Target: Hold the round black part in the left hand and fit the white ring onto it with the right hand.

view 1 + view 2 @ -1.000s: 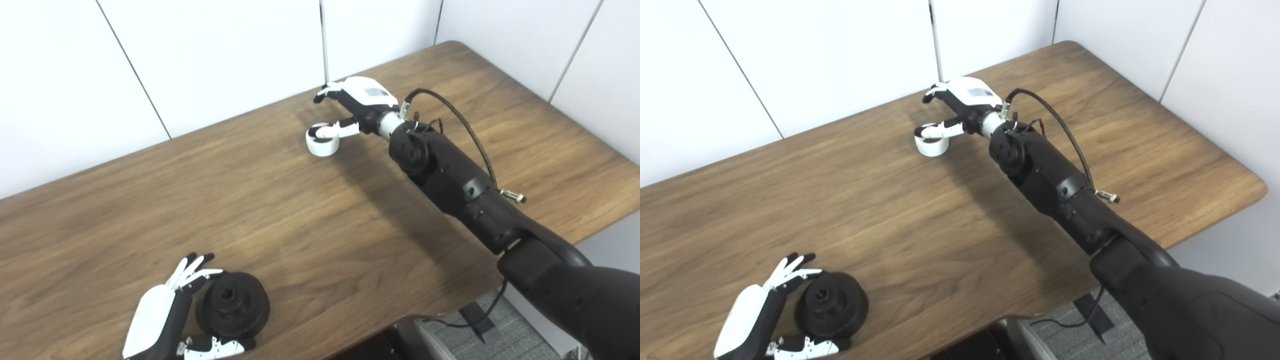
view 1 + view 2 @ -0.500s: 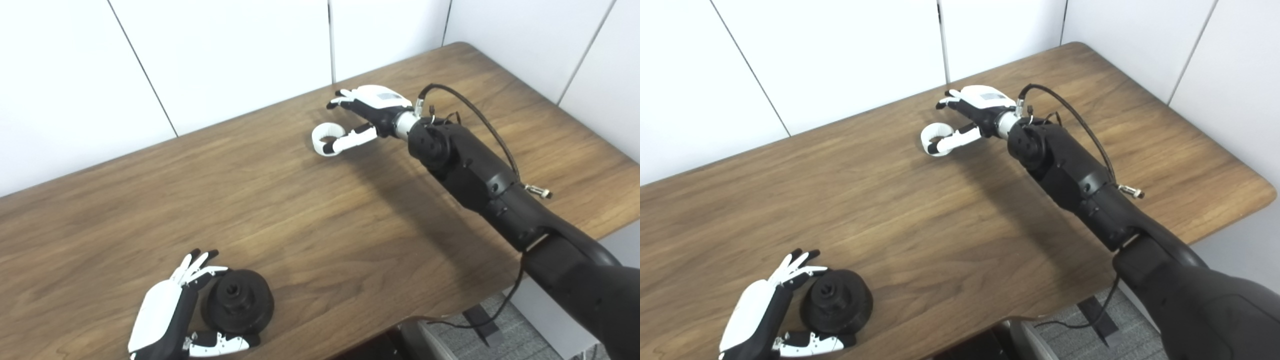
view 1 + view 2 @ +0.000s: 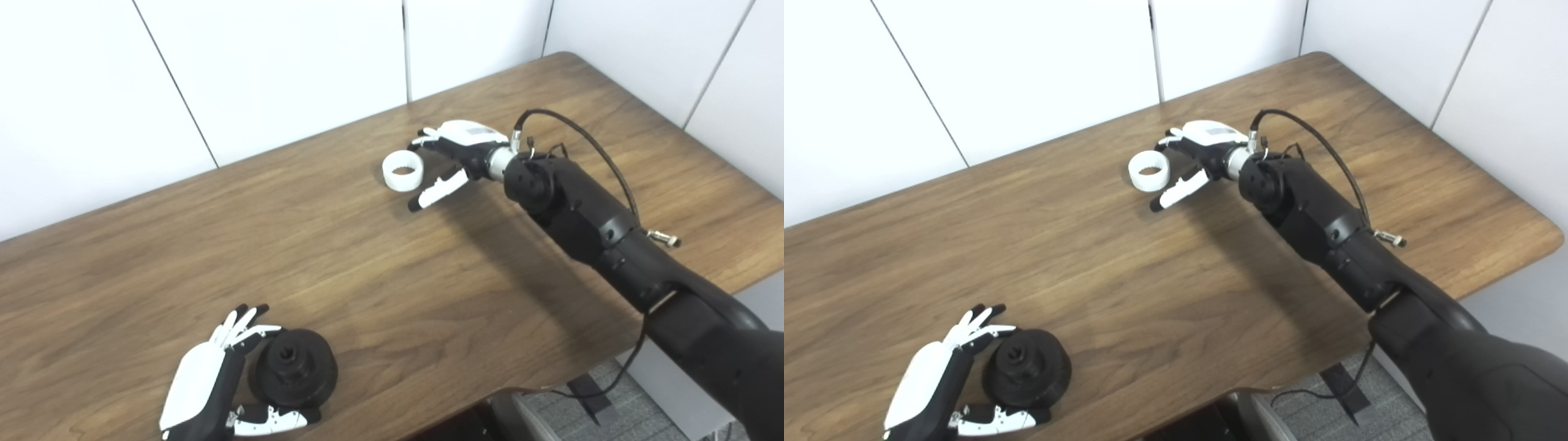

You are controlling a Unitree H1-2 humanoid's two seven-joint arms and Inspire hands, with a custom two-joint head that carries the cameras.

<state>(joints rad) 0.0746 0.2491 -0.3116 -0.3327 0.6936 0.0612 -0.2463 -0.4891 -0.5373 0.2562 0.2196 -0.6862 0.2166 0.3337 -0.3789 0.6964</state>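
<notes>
In the left eye view, one round black part (image 3: 296, 375), one white ring (image 3: 403, 171) and two hands are counted on the single wooden table (image 3: 367, 275). The black part is seen lying flat near the table's near edge, its centre hole facing up. It is cupped by the left hand (image 3: 211, 386), whose fingers (image 3: 242, 321) are spread along its far left side while the thumb (image 3: 272, 420) is laid along its near side; the hand is not closed tight, and whether real contact is made cannot be told from here. The white ring is set flat on the table toward the far side, opening upward. The right hand (image 3: 456, 153) is held just to the right of the ring with fingers parted and nothing gripped; its thumb (image 3: 436, 191) is pointed down toward the table, clear of the ring.

In the right eye view, the same count is found: one black part (image 3: 1029, 375), one ring (image 3: 1149, 171), two hands. The left hand (image 3: 940, 383) is again seen curled loosely about the black part. The right hand (image 3: 1203, 150) is shown spread and empty beside the ring, apparently close to its right rim, though contact cannot be confirmed.

Compared with half a second ago, the thumb of the right hand, then laid across the ring's near rim, has been drawn away from it, and the whole hand has been pulled back slightly to the right. The ring has been left in much the same place. The left hand and black part are unchanged.
</notes>
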